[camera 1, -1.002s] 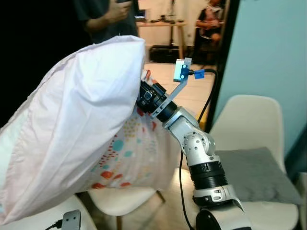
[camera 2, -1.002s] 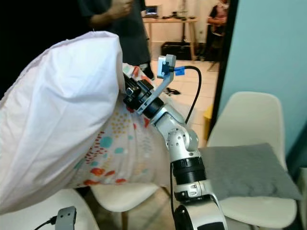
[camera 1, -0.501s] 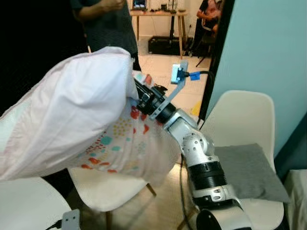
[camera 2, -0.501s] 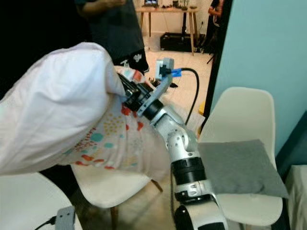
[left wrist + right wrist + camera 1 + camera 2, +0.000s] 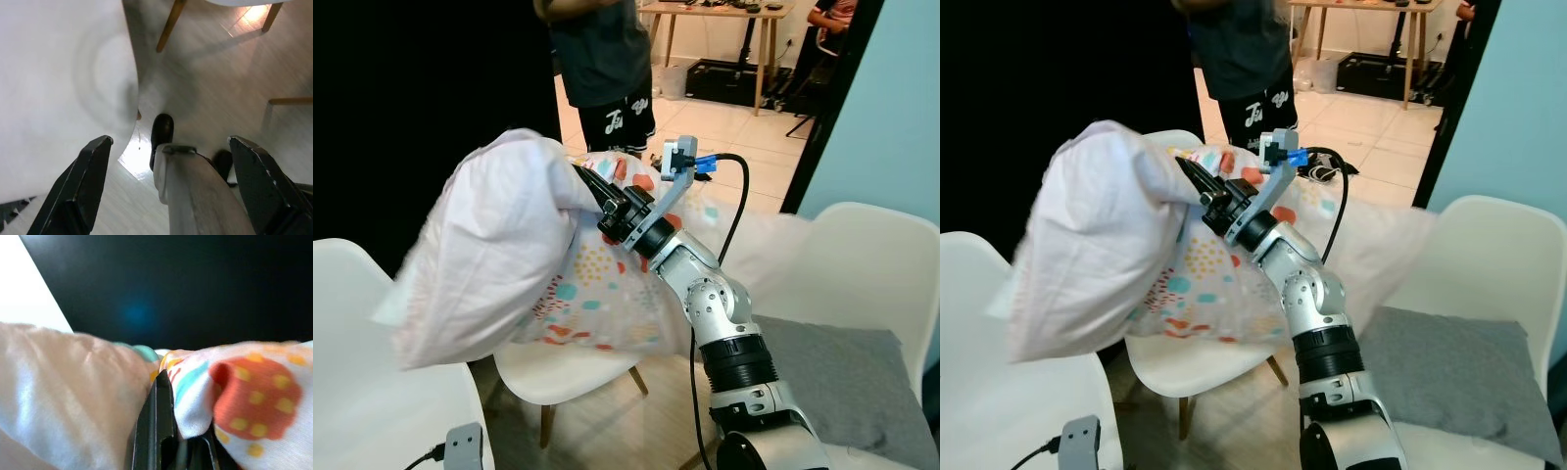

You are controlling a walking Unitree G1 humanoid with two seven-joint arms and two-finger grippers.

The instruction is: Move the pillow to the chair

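Holding pillow (image 5: 499, 255) | right gripper (image 5: 592, 186) fingers buried in fabric

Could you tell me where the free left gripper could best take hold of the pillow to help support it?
Probably the drooping white end of the pillow, approached from below on the robot's left. The right gripper already pinches the upper edge, so the far end sags unsupported over the chair. The left gripper hangs open well above the floor.

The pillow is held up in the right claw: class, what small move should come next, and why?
Probably lower the pillow onto the seat of the white chair beneath it. The right claw is pinching the fabric, the pillow hangs above that seat without resting on it, and it looks free.
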